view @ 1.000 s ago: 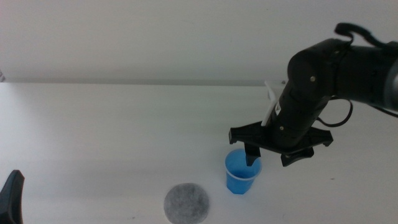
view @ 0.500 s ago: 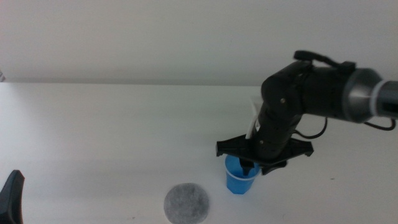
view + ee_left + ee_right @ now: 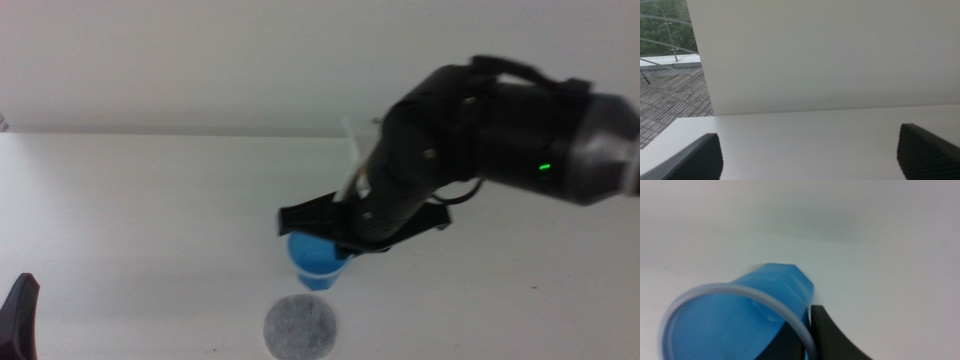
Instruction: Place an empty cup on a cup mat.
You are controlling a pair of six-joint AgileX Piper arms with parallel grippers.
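Observation:
The blue cup (image 3: 312, 264) hangs in my right gripper (image 3: 340, 243), just above the table and just beyond the cup mat (image 3: 299, 325), a round speckled grey disc near the front edge. In the right wrist view the cup (image 3: 735, 322) is empty. My right gripper (image 3: 807, 327) is shut on its rim, one jaw inside and one outside. My left gripper (image 3: 20, 315) waits at the front left corner; in the left wrist view it (image 3: 810, 145) is open and empty.
The white table (image 3: 150, 220) runs back to a plain white wall. The bulky right arm (image 3: 480, 130) reaches in from the right over the table's middle.
My right gripper closed on the cup's rim and carried the cup to the left, towards the cup mat. The left arm has not moved.

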